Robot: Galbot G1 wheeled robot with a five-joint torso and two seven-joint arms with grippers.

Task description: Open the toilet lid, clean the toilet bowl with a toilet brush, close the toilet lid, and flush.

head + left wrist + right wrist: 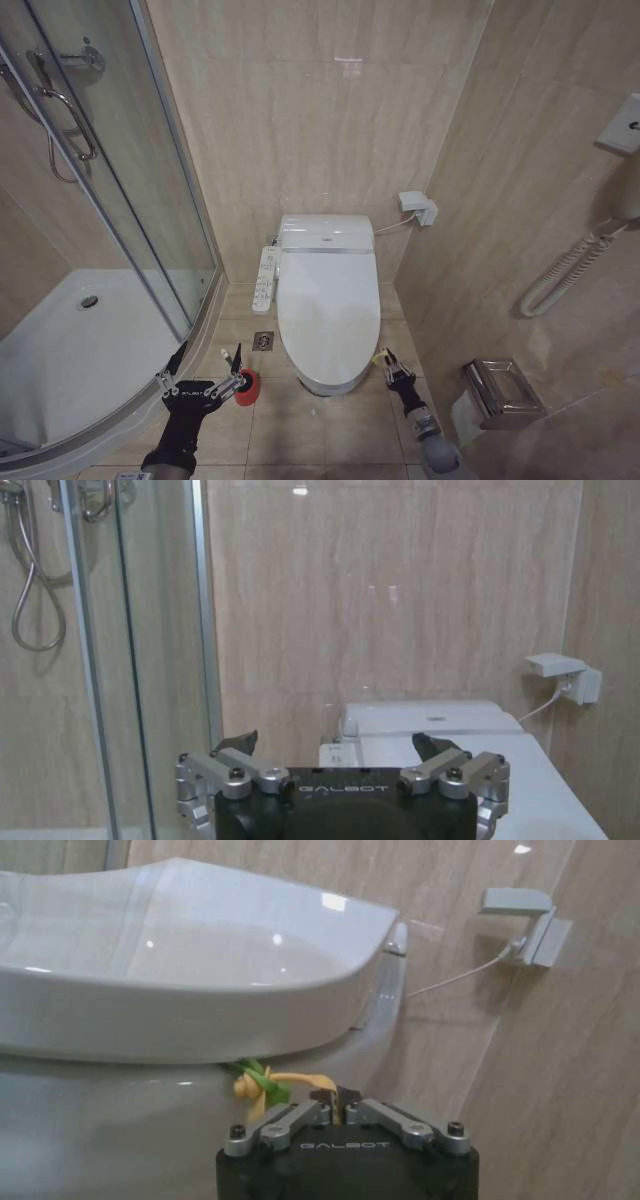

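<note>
The toilet lid [328, 310] lies shut over the toilet bowl [330, 382], which stands against the back wall [320, 120] of beige marble-look tile. A yellow-green band [262, 1081] hangs at the lid's right edge, just beneath its rim. The bidet control panel [265, 279] juts from the toilet's left side.

The right gripper [391, 366] sits just beside the toilet's front right corner, low near the floor; in its wrist view its fingers [322, 1102] are drawn narrow, close together right at the yellow-green band, and whether they pinch it cannot be told.

The left gripper [205, 372] hovers off the toilet's front left, fingers spread wide and holding nothing. Just beside it, near the toilet's left front, stands the red holder [246, 388] of the toilet brush on the floor [300, 430] of beige tile.

A floor drain [263, 341] lies left of the bowl. Farther left is the curved glass shower enclosure [150, 200] with its white shower tray [70, 350]. Right of the toilet, a wall socket [420, 208] and a chrome paper holder [503, 390] are mounted on the side wall.
</note>
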